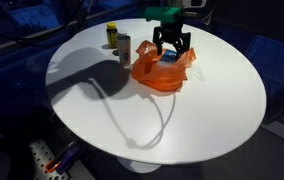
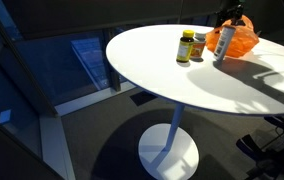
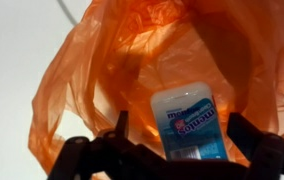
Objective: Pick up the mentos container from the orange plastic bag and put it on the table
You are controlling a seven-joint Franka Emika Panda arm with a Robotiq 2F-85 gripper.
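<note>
Trouble is most likely to come from the orange plastic bag [image 3: 92, 70]. Its loose, crinkled film rises all round the mentos container [image 3: 189, 122]. If a fold is caught between a finger and the container as the pincer [image 1: 172, 52] closes, the bag may lift along with it or the hold may slip. The container looks smooth and hard, so an off-centre squeeze could push it deeper into the bag. A drag on the film could also pull the bag across the worktop [image 1: 212, 110] toward the yellow-capped bottle [image 1: 111, 33] and the small can [image 1: 124, 47], which stand at about ten o'clock from it.

The pincer is released, hanging directly over the bag with its fingers spread wide. In the wrist view one finger sits on each side of the container; I cannot tell whether they touch it.

The container lies in the bag's open mouth, at six o'clock in the wrist view. It is a white, round-cornered box with a blue label whose lettering reads "mentos".
</note>
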